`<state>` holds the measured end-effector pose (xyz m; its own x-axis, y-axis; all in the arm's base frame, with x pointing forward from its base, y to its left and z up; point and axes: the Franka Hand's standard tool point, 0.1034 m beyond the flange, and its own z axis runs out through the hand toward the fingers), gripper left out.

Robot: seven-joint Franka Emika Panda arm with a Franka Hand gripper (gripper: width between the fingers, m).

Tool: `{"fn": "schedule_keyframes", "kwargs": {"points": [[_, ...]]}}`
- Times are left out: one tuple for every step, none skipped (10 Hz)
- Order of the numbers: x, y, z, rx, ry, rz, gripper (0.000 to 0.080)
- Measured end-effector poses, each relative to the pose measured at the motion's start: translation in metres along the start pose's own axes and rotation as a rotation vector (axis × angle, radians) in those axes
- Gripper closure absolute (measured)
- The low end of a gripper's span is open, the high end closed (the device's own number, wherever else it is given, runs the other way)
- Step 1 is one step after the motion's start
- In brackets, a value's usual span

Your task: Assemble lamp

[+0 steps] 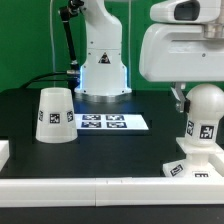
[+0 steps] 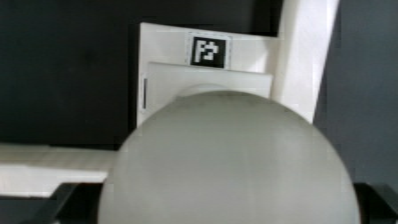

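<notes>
The round-headed white bulb (image 1: 208, 112) stands upright on the flat square base (image 1: 186, 169) at the front of the exterior view's right. My gripper (image 1: 198, 102) reaches down from above with its jaws at either side of the bulb's head, closed on it. In the wrist view the bulb (image 2: 222, 160) fills the middle between the dark fingers (image 2: 64, 205), my gripper (image 2: 222, 208) around it, and the tagged base (image 2: 199, 62) lies beyond. The cone shade (image 1: 55, 115) stands alone on the black table at the exterior view's left.
The marker board (image 1: 103, 122) lies flat in the middle of the table. The robot's white pedestal (image 1: 102, 60) stands behind it. A white rail (image 1: 90, 188) runs along the table's front edge.
</notes>
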<state>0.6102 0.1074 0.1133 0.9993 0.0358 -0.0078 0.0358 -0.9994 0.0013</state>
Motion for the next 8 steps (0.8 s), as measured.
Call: {"fn": "schedule_keyframes", "kwargs": {"points": [[0.0003,0.0,-0.0001,0.0,0.001,0.067,0.022],[0.0009,-0.0007,-0.0005,0.014,0.021,0.171,0.022],[-0.0008,-0.0008,-0.001,0.023,0.041,0.318,0.022],[-0.0016,0.0,-0.0008,0.036,0.068,0.438,0.022],[-0.0009,0.0013,-0.0011,0.051,0.069,0.567,0.022],[-0.0004,0.0018,-0.0011,0.066,0.061,0.654,0.022],[-0.0005,0.0022,-0.0011,0.078,0.054,0.741,0.022],[-0.0006,0.0028,-0.0008,0.088,0.046,0.833,0.022]]}}
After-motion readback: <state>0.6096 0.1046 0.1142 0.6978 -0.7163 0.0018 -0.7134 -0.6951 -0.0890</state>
